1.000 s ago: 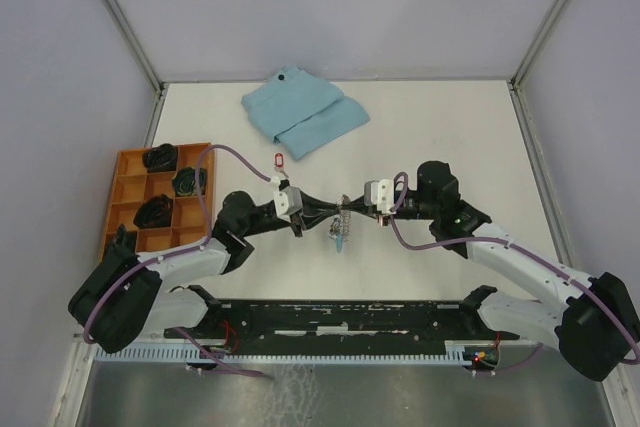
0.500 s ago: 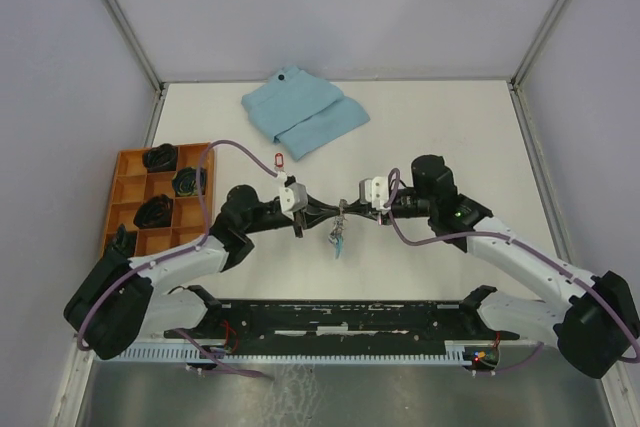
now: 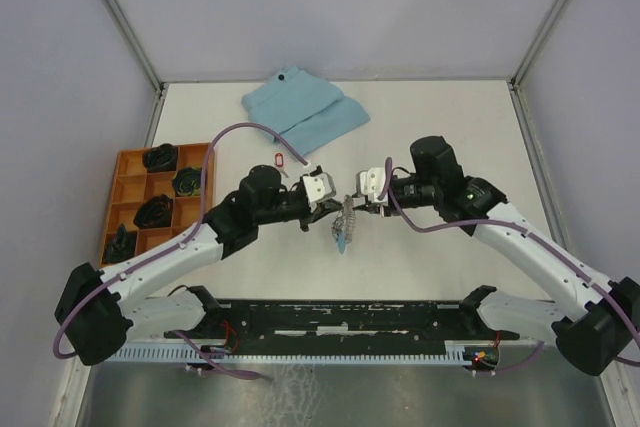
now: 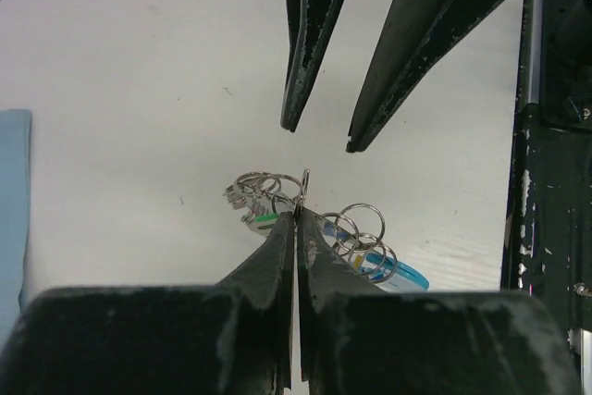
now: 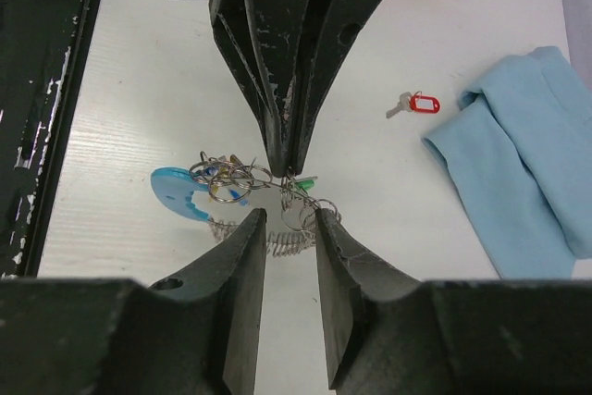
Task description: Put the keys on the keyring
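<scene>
My left gripper [image 3: 335, 206] [image 4: 298, 214] is shut on a metal ring of the keyring [image 3: 345, 226], a bunch of grey rings and chain with a light-blue strap [image 4: 400, 273] [image 5: 176, 191]. A key with a green tag [image 4: 264, 220] [image 5: 306, 182] hangs on the rings beside the left fingertips. My right gripper [image 3: 353, 199] [image 5: 289, 219] is open, facing the left one, its fingertips just short of the keyring [image 5: 294, 240] without gripping it. The key with a red tag [image 3: 279, 158] [image 5: 418, 104] lies loose on the table, beyond the left arm. I see no blue-tagged key clearly.
A folded light-blue cloth [image 3: 302, 112] [image 5: 527, 159] lies at the back of the table. An orange compartment tray [image 3: 127, 193] holding dark objects stands at the left. A black rail [image 3: 350, 315] runs along the near edge between the arm bases.
The left gripper has turned but has hardly moved from its place. The right gripper has shifted slightly up and back. The keyring stays between them.
</scene>
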